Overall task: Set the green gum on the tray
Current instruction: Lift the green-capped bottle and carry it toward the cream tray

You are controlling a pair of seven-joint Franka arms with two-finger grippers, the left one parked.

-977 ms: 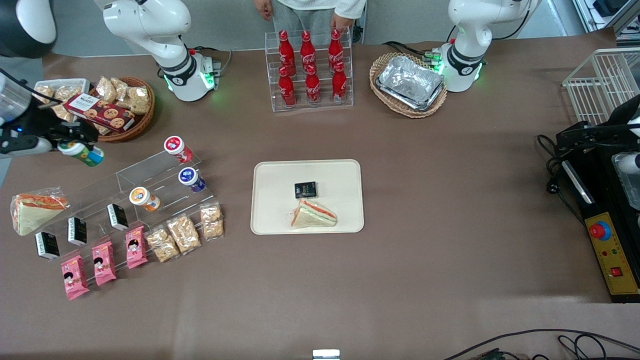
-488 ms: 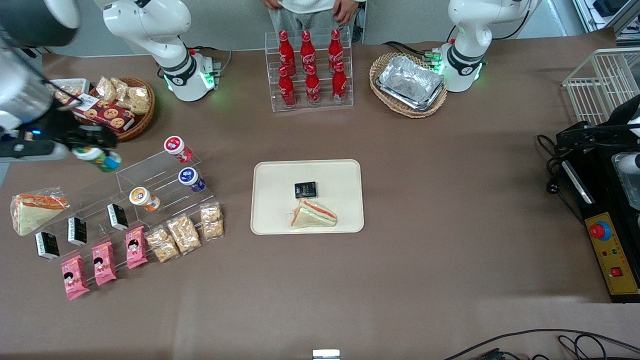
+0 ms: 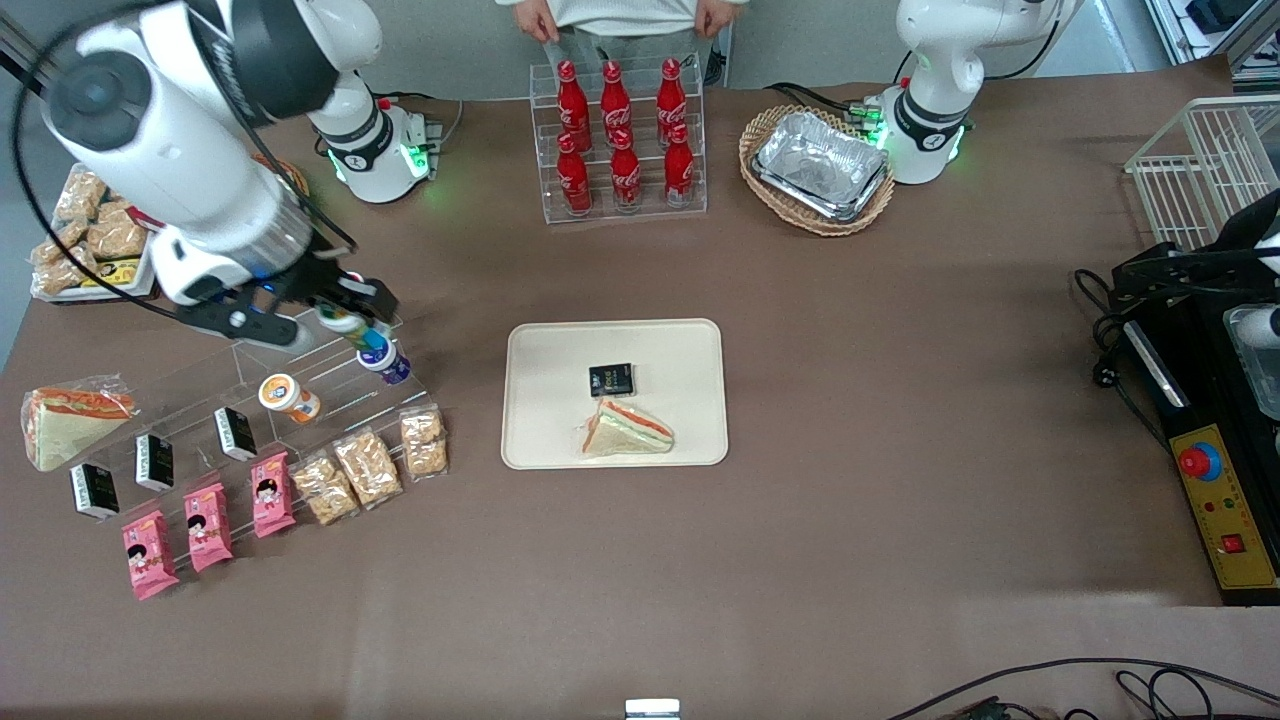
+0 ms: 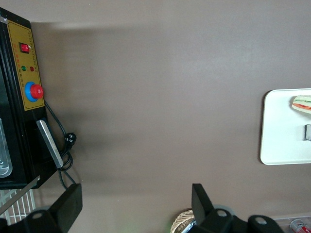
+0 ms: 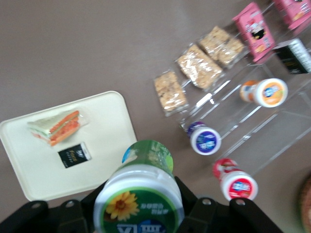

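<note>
Brown surface (image 3: 850, 330) carrying tray (image 3: 540, 345) | gripper (image 3: 345, 322) pinching green gum (image 3: 352, 329), hovering above clear rack (image 3: 300, 350), well apart from tray toward working arm's end

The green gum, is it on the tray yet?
No. The tool holds the gum in the air above the clear rack; the tray has only a sandwich and a black packet.

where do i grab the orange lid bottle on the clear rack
Orange lid bottle: probably the round body just under the lid, pinched across its width, coming from above; it lies tilted on the clear rack with both sides bare. The pincer, shut on the green gum, hangs above that rack.
</note>
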